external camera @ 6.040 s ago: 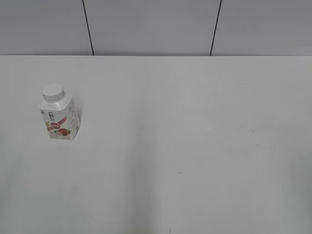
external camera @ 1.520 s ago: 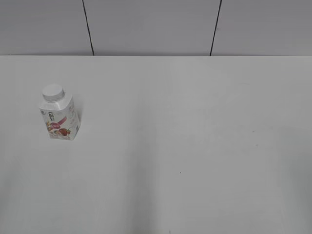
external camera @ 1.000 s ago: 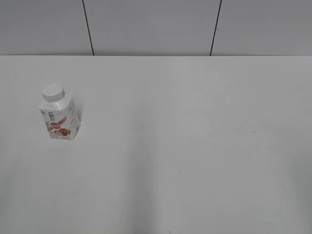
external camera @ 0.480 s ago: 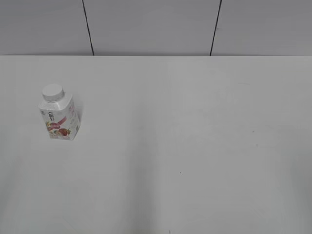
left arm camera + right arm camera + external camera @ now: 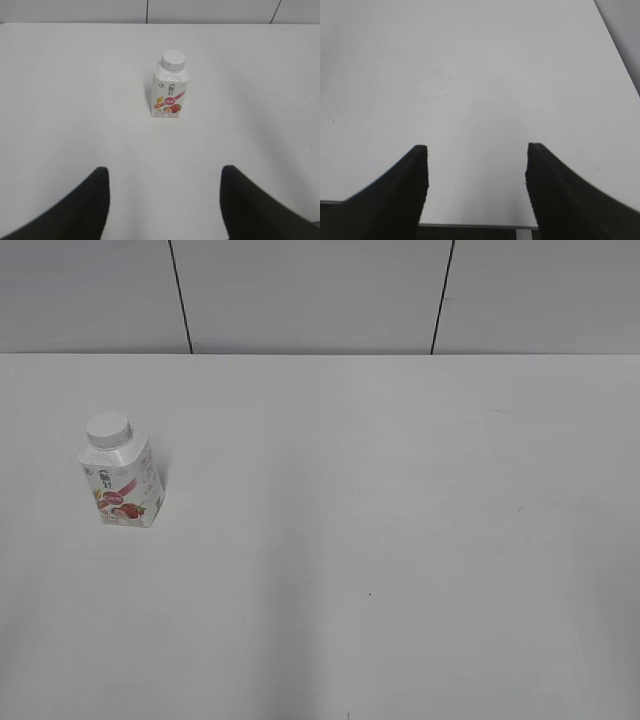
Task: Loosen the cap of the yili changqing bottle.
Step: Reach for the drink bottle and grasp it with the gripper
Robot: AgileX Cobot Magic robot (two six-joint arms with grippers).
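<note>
The yili changqing bottle [image 5: 123, 480], a small white carton with strawberry graphics, stands upright at the left of the white table [image 5: 400, 490]. Its round white cap [image 5: 108, 429] sits on the neck. Straight ahead in the left wrist view, the bottle [image 5: 170, 90] and cap [image 5: 173, 59] lie well beyond my left gripper [image 5: 164, 172], which is open with nothing between its dark fingers. My right gripper [image 5: 476, 148] is open too, over bare table near the front edge. Neither arm shows in the exterior view.
Grey wall panels [image 5: 310, 295] with dark seams rise behind the table's far edge. The right wrist view takes in the table's right edge [image 5: 616, 45] and its front edge [image 5: 475, 225].
</note>
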